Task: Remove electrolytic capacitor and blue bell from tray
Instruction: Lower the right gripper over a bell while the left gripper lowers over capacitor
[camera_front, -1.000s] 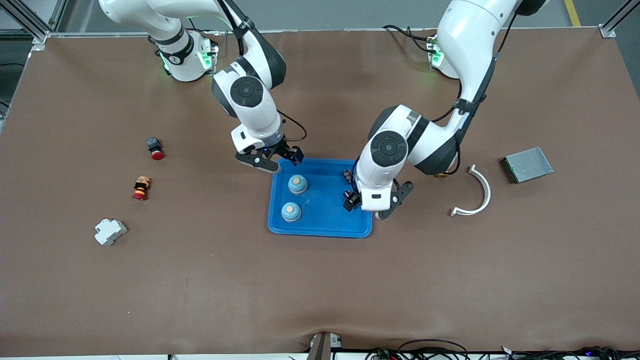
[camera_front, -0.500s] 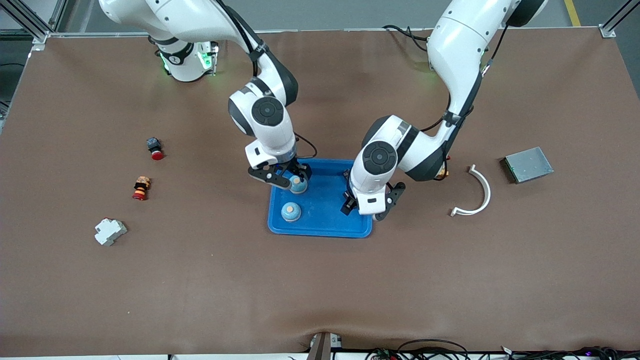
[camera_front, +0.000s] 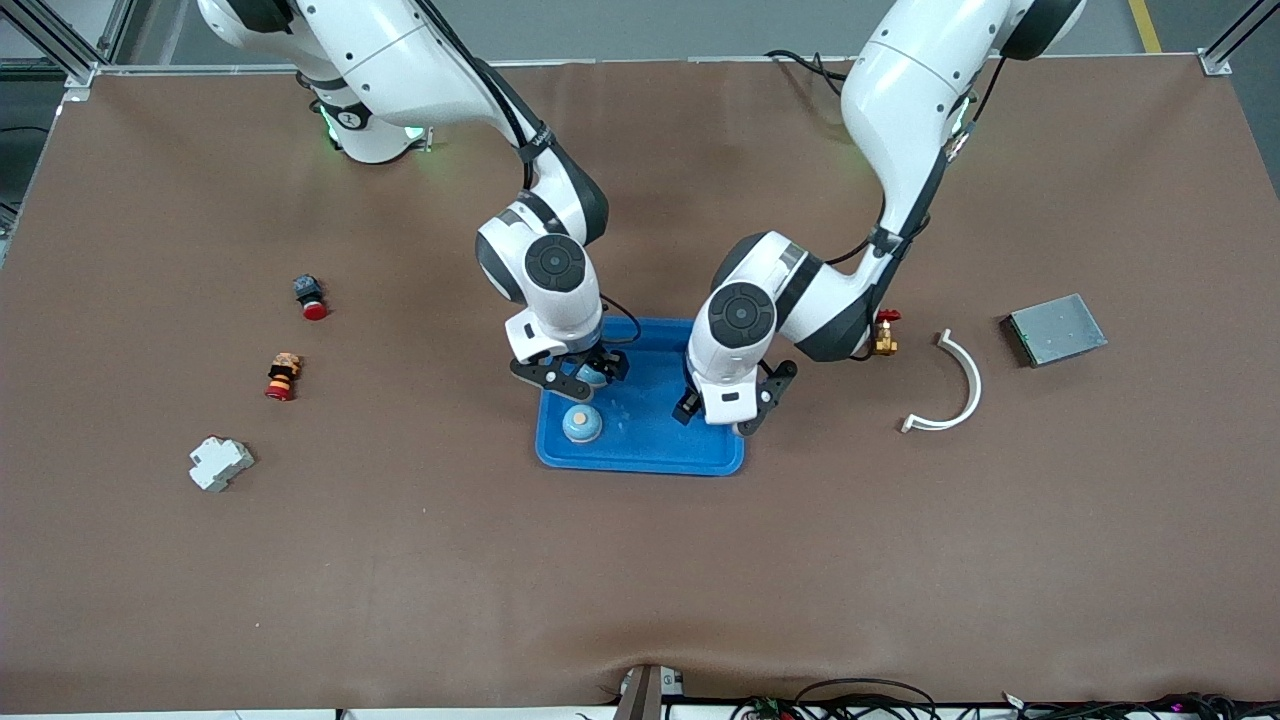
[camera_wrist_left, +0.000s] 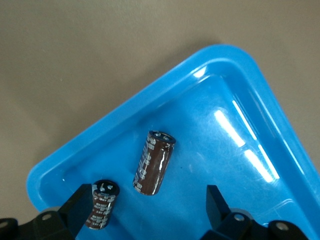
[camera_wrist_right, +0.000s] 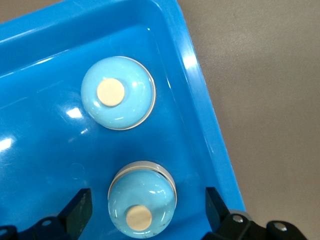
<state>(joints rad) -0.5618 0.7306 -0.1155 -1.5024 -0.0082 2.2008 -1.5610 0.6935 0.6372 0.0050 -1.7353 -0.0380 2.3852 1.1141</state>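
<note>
Both arms have come in over the blue tray (camera_front: 640, 452) since 1 second ago: the right gripper (camera_front: 570, 372), which then hung at the tray's corner nearest the robots' bases, now sits over the bell (camera_wrist_right: 142, 205) that lies farther from the front camera, while the left gripper (camera_front: 722, 404) has come down lower over the 2 capacitors. The right gripper's fingers (camera_wrist_right: 79, 208) stand wide apart on either side of that bell and hold nothing; the right wrist view shows a gap between each finger and the light blue dome. A second bell (camera_front: 581, 424), the same light blue with a tan button on top, sits in the tray nearer the front camera. The left gripper is likewise spread wide and empty. In the left wrist view 1 brown capacitor (camera_wrist_left: 154, 161) lies on its side on the tray floor between the fingers (camera_wrist_left: 215, 203), clear of both, and another capacitor (camera_wrist_left: 101, 202) lies just beside one fingertip near the tray's corner. Outside the tray, toward the left arm's end, lie a small brass valve (camera_front: 885, 338), a white curved strip (camera_front: 958, 384) and a grey metal box (camera_front: 1056, 329). Toward the right arm's end lie 2 red-capped push buttons (camera_front: 310, 297) (camera_front: 282, 376) and a white breaker block (camera_front: 220, 463).
</note>
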